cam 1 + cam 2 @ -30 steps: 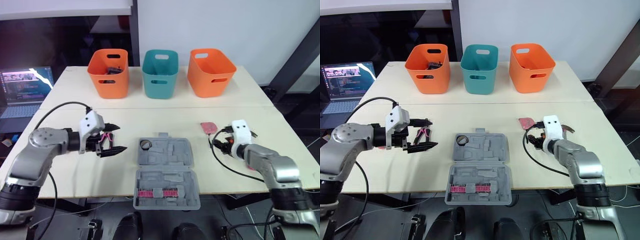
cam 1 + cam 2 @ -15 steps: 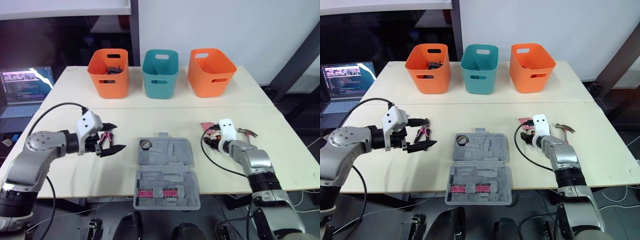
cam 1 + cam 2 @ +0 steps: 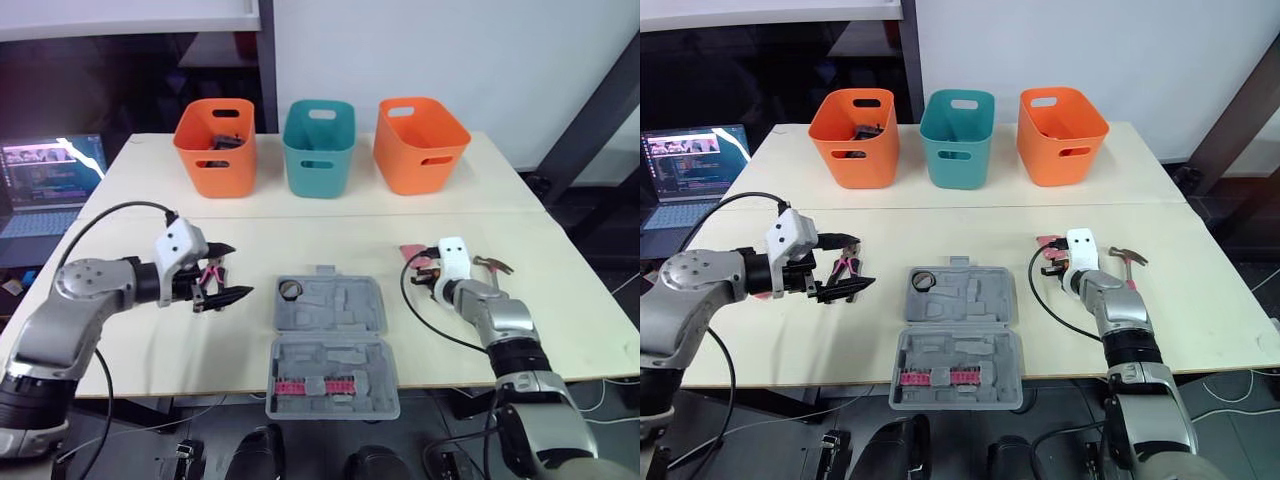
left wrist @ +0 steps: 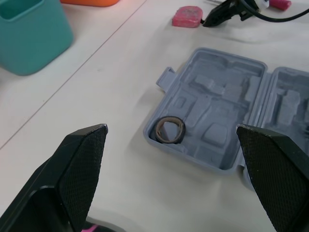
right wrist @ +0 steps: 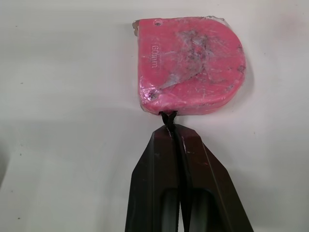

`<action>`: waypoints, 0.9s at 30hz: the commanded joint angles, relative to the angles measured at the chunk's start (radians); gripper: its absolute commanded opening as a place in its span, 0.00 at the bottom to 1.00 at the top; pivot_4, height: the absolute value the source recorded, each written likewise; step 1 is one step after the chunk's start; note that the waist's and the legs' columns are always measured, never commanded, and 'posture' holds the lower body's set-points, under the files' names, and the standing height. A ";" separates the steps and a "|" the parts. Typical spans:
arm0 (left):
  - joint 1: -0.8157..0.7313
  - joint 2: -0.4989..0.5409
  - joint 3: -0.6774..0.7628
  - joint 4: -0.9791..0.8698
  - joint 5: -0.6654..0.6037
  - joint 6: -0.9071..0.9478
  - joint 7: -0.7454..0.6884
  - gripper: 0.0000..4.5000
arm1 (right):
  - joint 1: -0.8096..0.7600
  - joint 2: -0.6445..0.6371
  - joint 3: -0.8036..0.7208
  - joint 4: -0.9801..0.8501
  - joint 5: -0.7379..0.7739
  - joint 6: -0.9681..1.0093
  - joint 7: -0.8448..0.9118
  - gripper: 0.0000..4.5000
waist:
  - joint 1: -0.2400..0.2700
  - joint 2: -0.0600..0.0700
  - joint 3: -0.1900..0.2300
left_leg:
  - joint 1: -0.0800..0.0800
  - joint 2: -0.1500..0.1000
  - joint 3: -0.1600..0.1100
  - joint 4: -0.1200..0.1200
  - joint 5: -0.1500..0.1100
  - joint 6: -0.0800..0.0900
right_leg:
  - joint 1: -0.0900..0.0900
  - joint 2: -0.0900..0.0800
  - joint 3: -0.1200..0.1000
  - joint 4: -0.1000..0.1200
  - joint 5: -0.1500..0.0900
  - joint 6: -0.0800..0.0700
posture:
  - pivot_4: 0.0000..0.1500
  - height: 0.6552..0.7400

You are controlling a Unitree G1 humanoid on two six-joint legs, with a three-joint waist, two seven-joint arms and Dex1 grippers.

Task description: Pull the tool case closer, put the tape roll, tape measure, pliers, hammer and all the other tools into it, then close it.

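The pink tape measure (image 5: 190, 65), lying at the right of the scene, bears raised lettering along one edge reading about "60mm"; the last letters are unclear.

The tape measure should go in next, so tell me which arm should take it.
Right. The right tool, shut, has its tips at the edge of the pink tape measure, though it must open first. The left tool, open, sits across the tool case from it.

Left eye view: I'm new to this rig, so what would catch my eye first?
The open grey tool case lies at the near middle of the table, a tape roll in one corner pocket. The right pincer, shut, touches the edge of the pink tape measure, while the open left pincer hovers left of the case.
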 commanded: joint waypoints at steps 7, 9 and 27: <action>-0.045 -0.029 -0.050 0.007 -0.004 -0.015 -0.028 1.00 | 0.269 -0.045 -0.021 -0.463 0.065 0.261 0.046 0.01 | 0.004 0.000 0.000 | 0.000 0.000 0.000 -0.001 0.000 0.000 | 0.000 0.000 0.001 0.000 0.000 0.000 | 1.00 1.00; -0.057 -0.053 -0.052 0.006 -0.023 0.007 -0.021 1.00 | 0.335 -0.048 -0.029 -0.572 0.088 0.320 0.048 0.01 | 0.003 0.000 0.000 | 0.000 0.000 0.000 -0.001 0.000 0.000 | 0.000 0.000 0.001 0.000 0.000 0.000 | 1.00 1.00; -0.122 -0.106 -0.160 0.097 0.020 -0.049 -0.108 1.00 | 0.634 0.070 -0.105 -1.011 0.242 0.636 -0.021 0.01 | 0.001 -0.001 0.000 | 0.003 0.001 0.004 -0.004 0.000 0.000 | 0.000 0.000 0.005 -0.001 0.000 0.000 | 1.00 1.00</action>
